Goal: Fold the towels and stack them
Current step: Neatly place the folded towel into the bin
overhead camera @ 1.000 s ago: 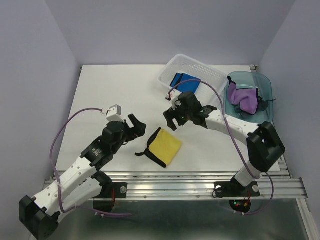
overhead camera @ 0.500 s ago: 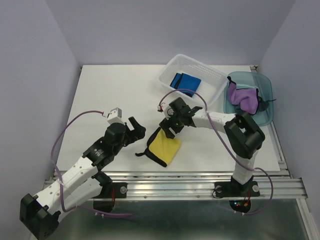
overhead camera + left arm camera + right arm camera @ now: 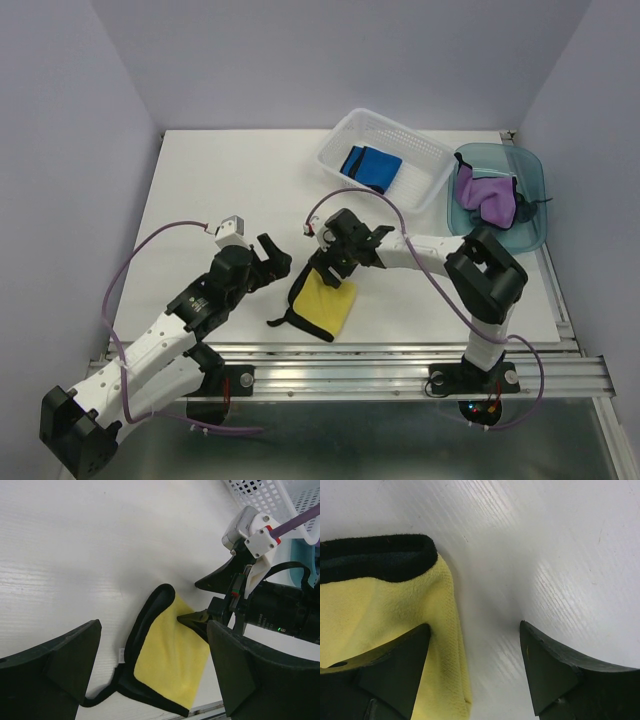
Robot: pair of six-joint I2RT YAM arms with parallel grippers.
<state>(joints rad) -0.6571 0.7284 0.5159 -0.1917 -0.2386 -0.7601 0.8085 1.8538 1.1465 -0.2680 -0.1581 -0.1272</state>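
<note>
A yellow towel (image 3: 322, 303) with a black border lies folded on the white table near the front edge; it also shows in the left wrist view (image 3: 172, 665) and the right wrist view (image 3: 380, 610). My right gripper (image 3: 335, 272) (image 3: 474, 630) is down at the towel's far right edge, open. One of its fingers (image 3: 385, 670) presses on the yellow cloth and the other rests on bare table. My left gripper (image 3: 275, 260) (image 3: 152, 630) hovers wide open just left of the towel, holding nothing. A blue towel (image 3: 370, 165) lies in the white basket, and a purple towel (image 3: 485, 195) is in the teal bin.
The white slotted basket (image 3: 425, 150) and the teal bin (image 3: 535, 180) stand at the back right. The right arm's wrist and camera (image 3: 250, 530) hang close above the towel's far side. The metal rail (image 3: 350, 355) runs along the table's front edge.
My right gripper has come down and left onto the yellow towel's far edge, its jaws narrowing a little. The towel has slid slightly toward the front left. The left arm has barely moved.
</note>
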